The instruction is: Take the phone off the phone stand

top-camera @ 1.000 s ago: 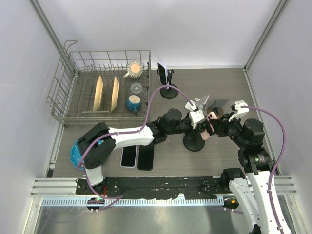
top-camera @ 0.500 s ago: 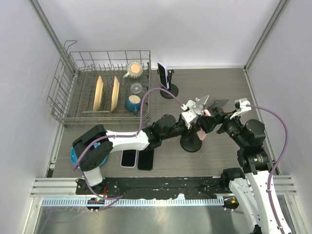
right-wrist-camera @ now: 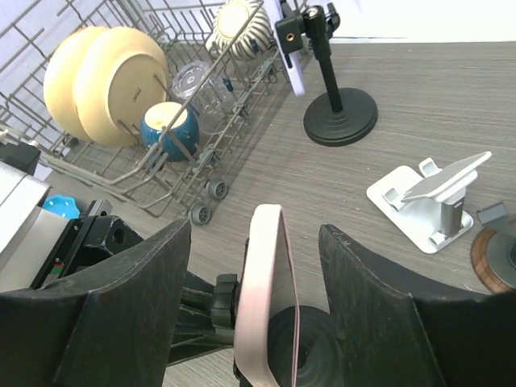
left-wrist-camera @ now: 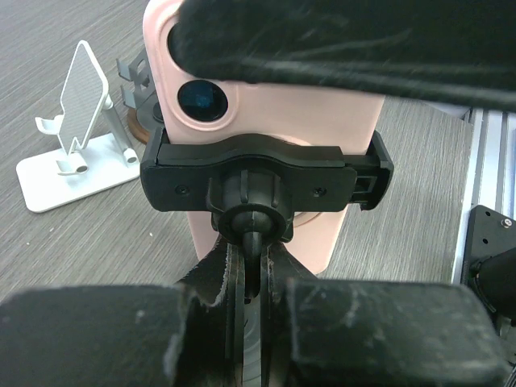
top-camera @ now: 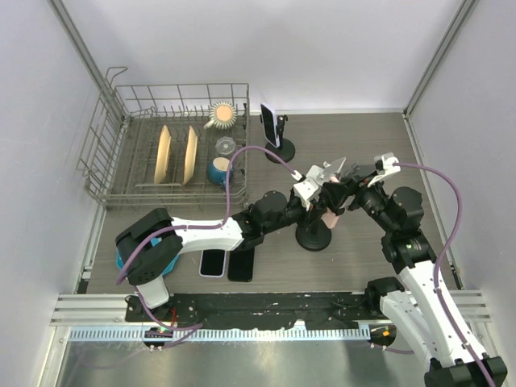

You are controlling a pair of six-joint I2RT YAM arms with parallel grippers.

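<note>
Pink-cased phone (left-wrist-camera: pixel 266 113) seated in the black spring clamp of the phone stand (left-wrist-camera: pixel 266 173), near the middle of the table (top-camera: pixel 379 137) and to the right of the dish rack (top-camera: pixel 181 85). Left end effector (left-wrist-camera: pixel 255 270): fingers pressed together on the stand's stem just below the ball joint, bracing it (the round base sits on the table beneath). Right end effector (right-wrist-camera: pixel 258 242): fingers spread, one on either side of the phone as seen edge-on, with a visible gap at both faces; nothing is pinched.

Step in hand, as judged: the approach to the grasp, with the stand steadied and the phone not yet taken. The next move calls for the right fingers to close on the phone's two faces, then for a pull up and out of the clamp while the left holds the stem down. A skewed pull could tilt the stand or let the smooth case slip.
</note>
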